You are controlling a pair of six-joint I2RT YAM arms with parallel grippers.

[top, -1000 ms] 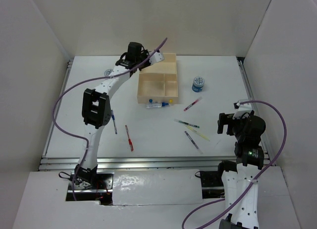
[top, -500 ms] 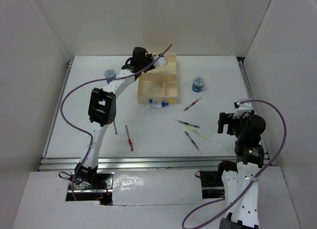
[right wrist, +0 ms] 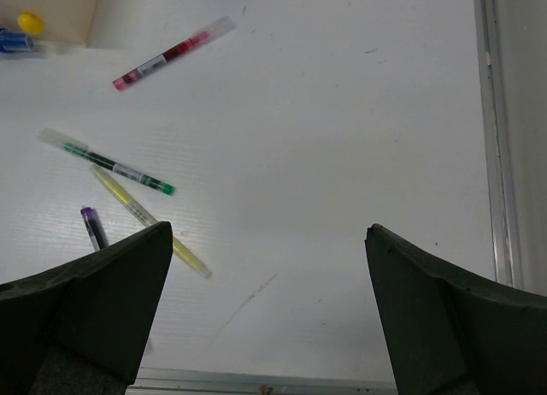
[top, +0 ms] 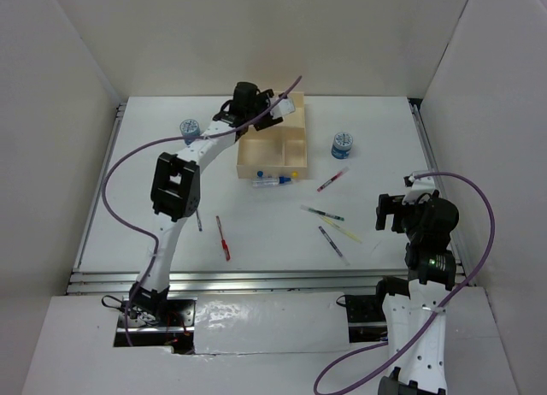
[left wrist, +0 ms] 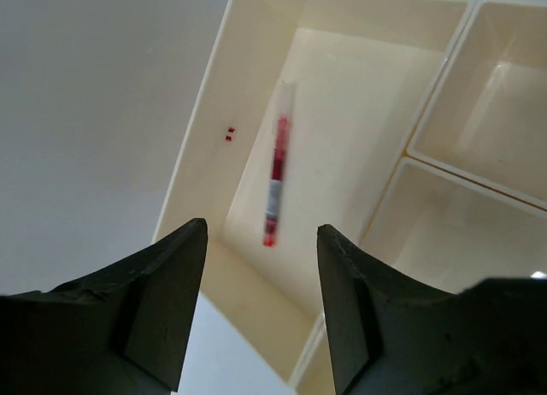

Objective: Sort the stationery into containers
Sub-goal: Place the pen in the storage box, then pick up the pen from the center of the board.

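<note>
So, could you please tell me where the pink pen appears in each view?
Top external: the pink pen lies right of centre, right of the tray and just below the blue cylinder in the picture.
Left wrist: not in it; this view shows only the tray, with a red pen inside.
Right wrist: upper left, right of the tray corner.
Shared landmark: the tray, seen in all three views.
</note>
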